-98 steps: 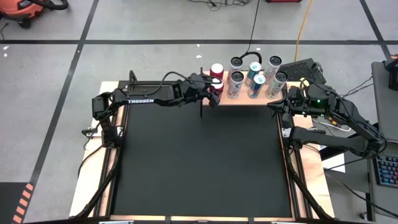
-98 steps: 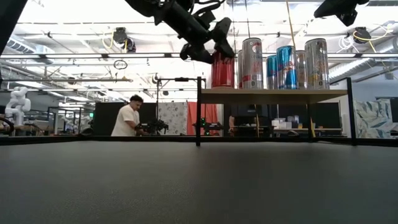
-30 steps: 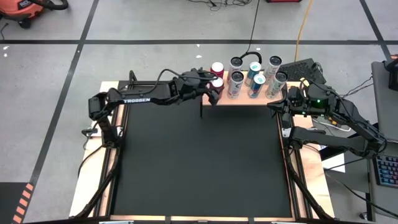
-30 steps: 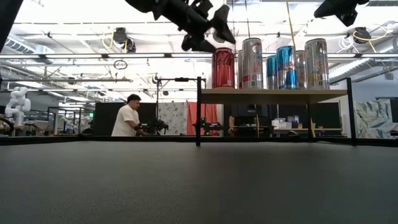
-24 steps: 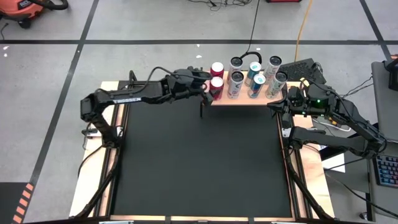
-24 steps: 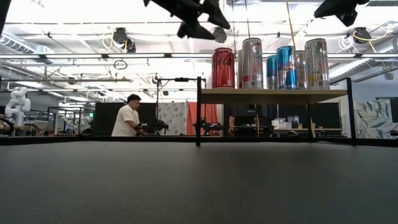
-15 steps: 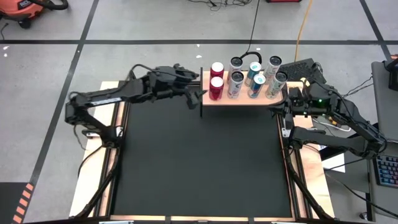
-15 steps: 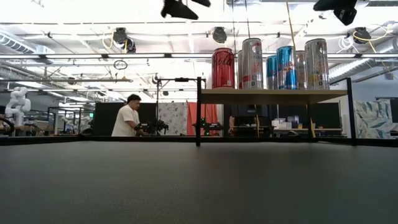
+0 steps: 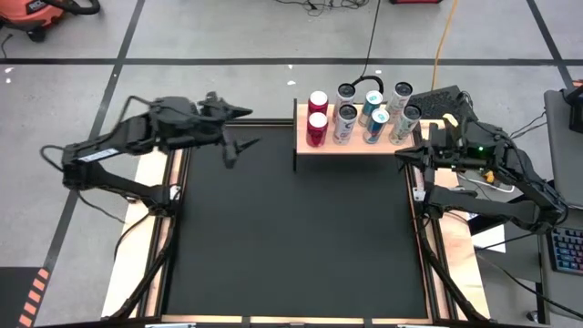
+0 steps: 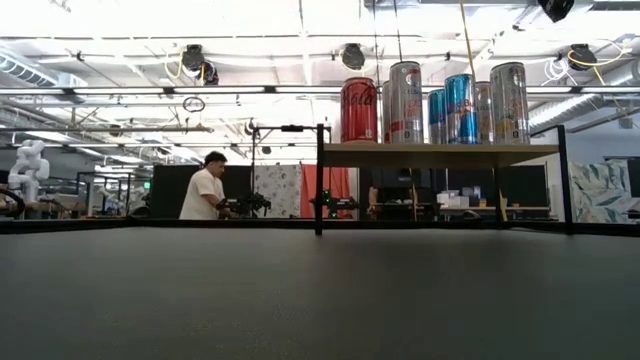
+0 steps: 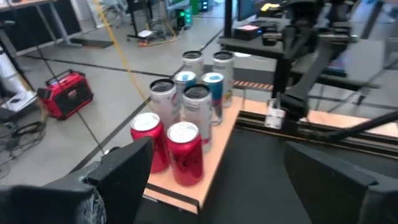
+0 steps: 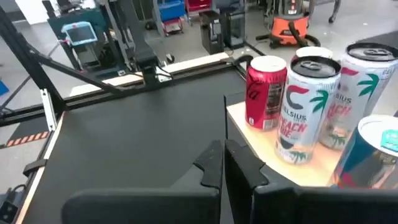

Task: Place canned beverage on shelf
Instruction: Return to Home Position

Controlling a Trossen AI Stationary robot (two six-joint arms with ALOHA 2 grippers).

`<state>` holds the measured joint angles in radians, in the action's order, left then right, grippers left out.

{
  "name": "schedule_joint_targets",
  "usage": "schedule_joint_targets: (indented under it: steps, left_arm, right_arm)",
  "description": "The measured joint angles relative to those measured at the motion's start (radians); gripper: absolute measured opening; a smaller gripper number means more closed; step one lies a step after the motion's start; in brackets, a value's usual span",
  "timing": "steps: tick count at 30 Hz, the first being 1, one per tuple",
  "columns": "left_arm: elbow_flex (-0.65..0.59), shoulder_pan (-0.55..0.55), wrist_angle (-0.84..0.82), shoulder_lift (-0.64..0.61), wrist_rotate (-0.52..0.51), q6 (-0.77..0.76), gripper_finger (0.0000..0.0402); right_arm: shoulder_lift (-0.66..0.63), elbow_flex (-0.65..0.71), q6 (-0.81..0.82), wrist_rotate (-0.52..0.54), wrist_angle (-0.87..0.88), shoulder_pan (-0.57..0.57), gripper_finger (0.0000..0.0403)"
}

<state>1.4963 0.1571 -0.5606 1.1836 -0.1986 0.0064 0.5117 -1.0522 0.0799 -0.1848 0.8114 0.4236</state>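
The shelf (image 9: 357,144) is a pale-wood board on black supports at the table's far edge. Several cans stand upright on their bases on it. The canned beverage, a red can (image 9: 315,128) (image 11: 185,152) (image 10: 359,108), stands at the shelf's near left corner in front of a second red can (image 9: 318,100). My left gripper (image 9: 239,135) (image 11: 217,186) hangs open and empty above the table's far left part, well to the left of the shelf and facing it. My right gripper (image 9: 404,155) (image 12: 224,165) is shut, empty, by the shelf's right end.
Silver and blue cans (image 9: 375,117) fill the shelf's middle and right. A black upright post (image 9: 294,137) stands at the shelf's left end. The black table top (image 9: 291,237) lies bare before the shelf. A person (image 10: 205,188) works far behind the table.
My left gripper has drawn back from the red cans toward the table's left edge and risen, leaving the low view at its top; its fingers stay open. The red can stays upright on the shelf.
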Motion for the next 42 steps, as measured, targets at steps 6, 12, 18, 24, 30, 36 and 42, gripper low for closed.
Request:
schedule_joint_targets:
  steps: [6,12,18,24,30,36,42]
  left_arm:
    - [0.000,-0.061,-0.044,-0.113,0.000,0.000,0.0361]
    - [-0.009,-0.109,-0.123,-0.222,0.000,0.000,0.0361]
    - [-0.103,-0.152,-0.144,-0.362,0.000,-0.023,0.0361]
    - [-0.302,-0.169,-0.069,-0.543,-0.025,-0.025,0.0361]
    - [-0.562,-0.169,0.102,-0.719,-0.027,-0.025,0.0361]
    - [-0.812,-0.171,0.249,-0.862,-0.027,-0.027,0.0361]
    - [-0.997,-0.171,0.363,-0.967,-0.024,-0.025,0.0361]
  right_arm:
    - [0.004,-0.001,-0.002,0.002,0.001,0.000,0.0000]
    - [-0.003,-0.024,-0.016,0.000,-0.021,0.000,0.0000]
    - [-0.125,-0.153,-0.130,-0.110,0.002,0.000,0.0000]
    - [-0.367,-0.186,-0.144,-0.159,0.007,0.000,0.0000]
    - [-0.506,-0.134,-0.107,-0.178,0.033,0.007,0.0000]
    - [-0.489,-0.037,-0.142,-0.233,-0.061,0.022,0.0000]
    - [-0.506,0.060,-0.142,-0.240,-0.137,0.019,0.0000]
